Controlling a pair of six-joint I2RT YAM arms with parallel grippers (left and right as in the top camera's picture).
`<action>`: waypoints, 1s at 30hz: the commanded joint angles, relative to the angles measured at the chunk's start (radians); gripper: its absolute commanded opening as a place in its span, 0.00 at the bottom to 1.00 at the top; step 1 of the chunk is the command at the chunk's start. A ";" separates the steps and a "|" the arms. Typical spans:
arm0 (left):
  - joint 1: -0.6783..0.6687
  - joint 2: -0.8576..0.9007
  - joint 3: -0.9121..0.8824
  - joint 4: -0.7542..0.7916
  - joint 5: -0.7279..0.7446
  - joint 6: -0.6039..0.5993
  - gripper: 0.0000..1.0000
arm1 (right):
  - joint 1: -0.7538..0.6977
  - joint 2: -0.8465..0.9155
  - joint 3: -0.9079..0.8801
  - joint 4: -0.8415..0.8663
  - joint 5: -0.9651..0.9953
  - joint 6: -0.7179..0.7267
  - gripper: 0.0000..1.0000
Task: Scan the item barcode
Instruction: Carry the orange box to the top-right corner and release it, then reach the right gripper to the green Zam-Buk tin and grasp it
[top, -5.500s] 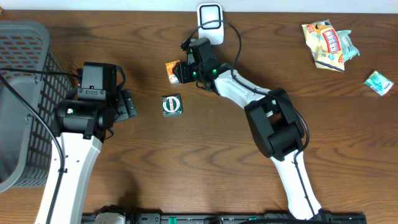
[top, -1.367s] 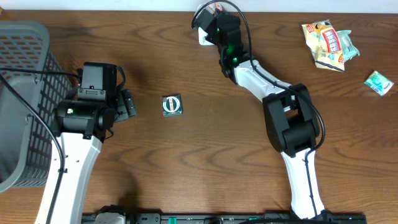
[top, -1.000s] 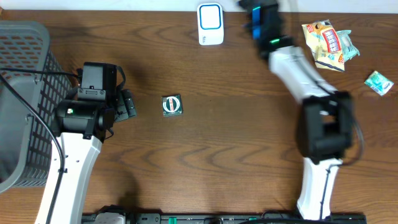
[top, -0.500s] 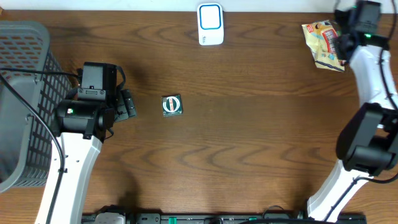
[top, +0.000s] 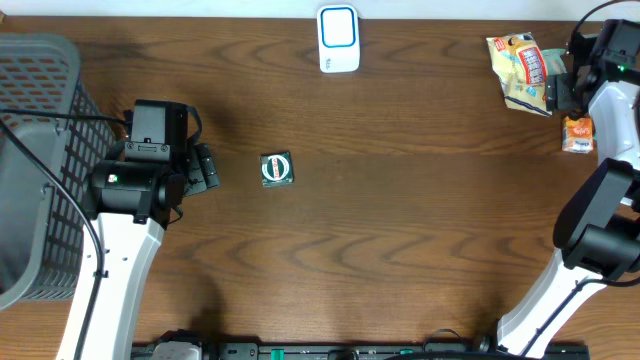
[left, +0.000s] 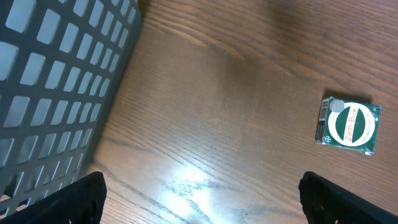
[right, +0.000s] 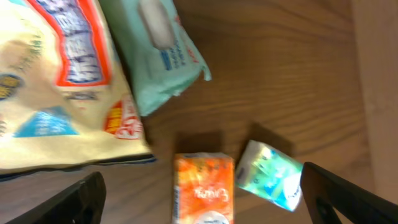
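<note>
Two pincers stand wide open and empty. The left pincer (top: 207, 168) hovers near the bench's left edge, the green packet (top: 276, 169) lies mid-bench, and the scanner (top: 338, 38) sits at the far edge. By the right edge, the orange packet (top: 577, 134) lies loose, apparently set aside, beneath the right pincer (top: 560, 92). Likely next: fetching the green packet for scanning.

The table (top: 400, 230) is smooth dark wood with a sheen. The basket (top: 45, 80) looks matt plastic; the orange packet (right: 203, 186) glossy
</note>
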 joint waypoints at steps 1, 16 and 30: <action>-0.002 0.003 0.014 -0.003 -0.003 -0.005 0.98 | 0.031 0.003 -0.002 -0.009 -0.134 0.064 0.99; -0.002 0.003 0.014 -0.003 -0.003 -0.005 0.98 | 0.219 0.001 -0.002 -0.053 -1.354 0.395 0.99; -0.002 0.003 0.014 -0.003 -0.003 -0.005 0.98 | 0.656 0.002 -0.004 -0.192 -0.776 0.476 0.99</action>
